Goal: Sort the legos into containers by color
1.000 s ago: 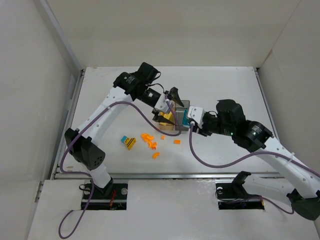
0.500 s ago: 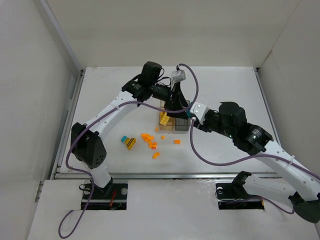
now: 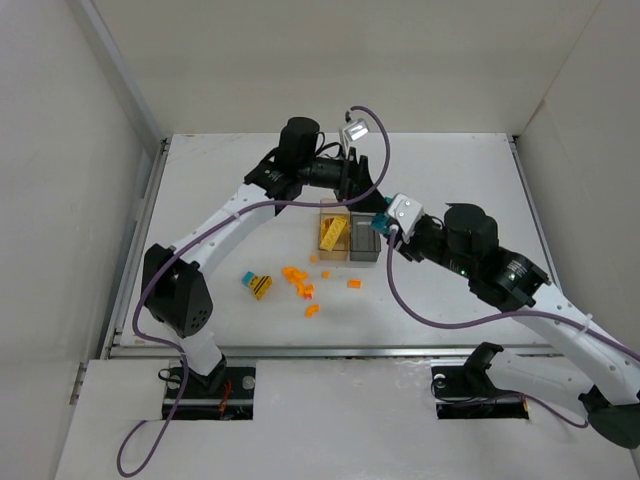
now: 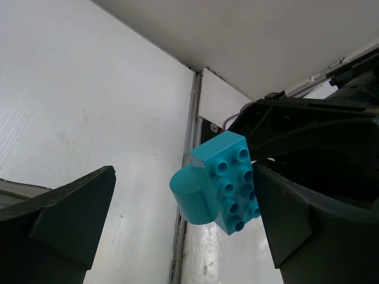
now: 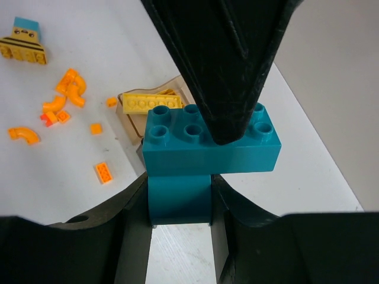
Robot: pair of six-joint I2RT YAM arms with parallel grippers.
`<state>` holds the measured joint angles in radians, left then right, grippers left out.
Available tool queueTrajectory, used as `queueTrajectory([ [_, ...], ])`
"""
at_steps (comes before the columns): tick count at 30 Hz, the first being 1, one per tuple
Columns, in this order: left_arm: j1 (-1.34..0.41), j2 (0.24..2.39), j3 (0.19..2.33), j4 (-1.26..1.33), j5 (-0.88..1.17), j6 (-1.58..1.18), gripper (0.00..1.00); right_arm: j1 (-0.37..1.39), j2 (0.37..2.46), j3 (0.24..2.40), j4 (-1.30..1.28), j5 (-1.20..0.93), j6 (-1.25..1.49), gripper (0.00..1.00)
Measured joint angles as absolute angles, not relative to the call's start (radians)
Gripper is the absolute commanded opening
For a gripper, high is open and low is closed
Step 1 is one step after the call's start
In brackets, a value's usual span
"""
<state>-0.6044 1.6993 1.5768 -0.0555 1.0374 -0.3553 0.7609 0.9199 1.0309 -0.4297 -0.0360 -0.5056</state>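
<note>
The right gripper (image 5: pixel 179 204) fingers clamp the lower block of the teal brick (image 5: pixel 210 151). The left gripper (image 4: pixel 183 177) fingers stand fully spread, with the brick between them, nearer one finger.

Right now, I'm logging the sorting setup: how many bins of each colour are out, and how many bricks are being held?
Amber bin: 1
Grey bin: 1
Held teal brick: 1
Total: 3
</note>
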Motion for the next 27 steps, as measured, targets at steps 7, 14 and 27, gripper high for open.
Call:
queueTrajectory([
  [7, -0.622, 1.699, 1.606, -0.095, 0.961, -0.341, 0.9, 0.761, 0.931, 1.031, -0.41, -0.002, -0.404, 0.0],
  [14, -0.635, 1.699, 1.613, -0.142, 0.934, -0.305, 0.79, 0.761, 0.954, 1.031, -0.41, 0.006, -0.353, 0.0],
  [27, -0.646, 1.7, 1.631, -0.23, 0.953, -0.21, 0.42, 0.761, 0.992, 1.031, -0.403, 0.016, -0.298, 0.0],
])
